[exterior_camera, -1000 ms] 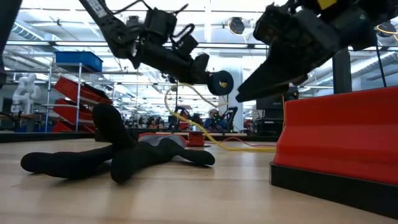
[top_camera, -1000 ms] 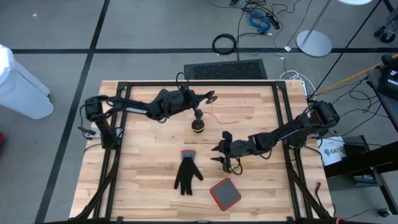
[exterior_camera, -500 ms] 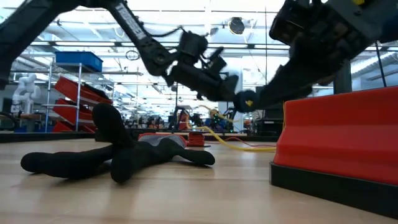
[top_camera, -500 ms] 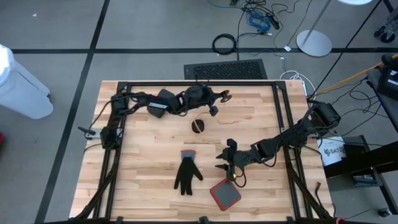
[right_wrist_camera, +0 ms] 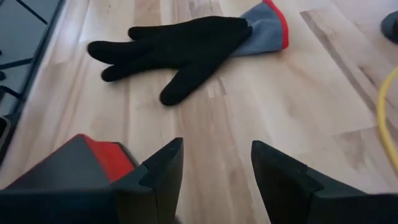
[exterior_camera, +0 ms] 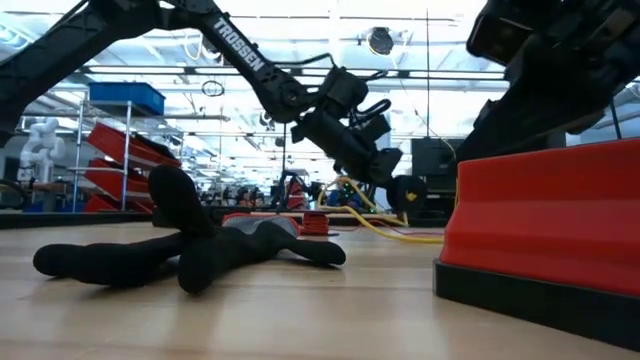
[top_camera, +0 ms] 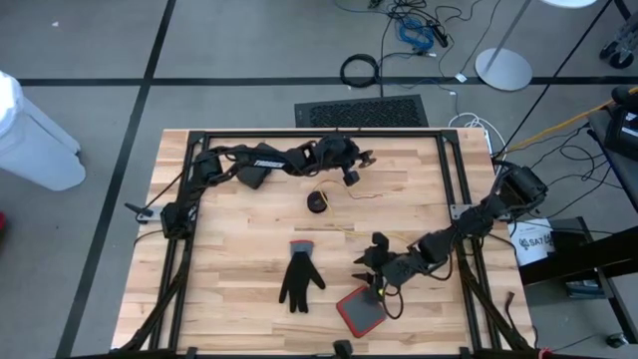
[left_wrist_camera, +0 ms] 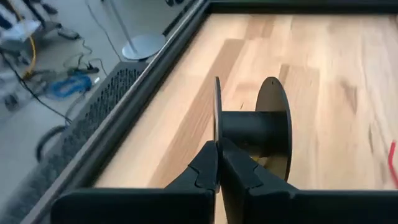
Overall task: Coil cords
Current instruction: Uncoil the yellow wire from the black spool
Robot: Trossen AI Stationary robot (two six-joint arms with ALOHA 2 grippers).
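The coiling looks barely begun, judging by how loose the yellow cord (top_camera: pixel 351 192) lies: in the high view it trails across the bare wood of the desk (top_camera: pixel 229 249) from a small black puck (top_camera: pixel 317 202) at upper centre, wandering right and down toward the lower right, with no neat loops to be seen. In the low view the same yellow line sags in a curve along the desk behind the black glove (exterior_camera: pixel 190 245). The left gripper (top_camera: pixel 351 172) sits at the upper centre of the high frame, just above the puck; its wrist view shows the fingers nipped nearly together on the thin rim of a black spool (left_wrist_camera: pixel 252 134), which it holds off the desk. Whether any cord is wound on that spool cannot be told; the core looks bare. The right gripper (top_camera: pixel 371 269) hangs at lower centre-right, its jaws standing wide apart and holding nothing, poised over the desk between the glove and a flat grey-topped block (top_camera: pixel 361 311), with a stretch of yellow cord off to one side in its wrist view. Gathering the slack and winding it appear to be all still ahead.
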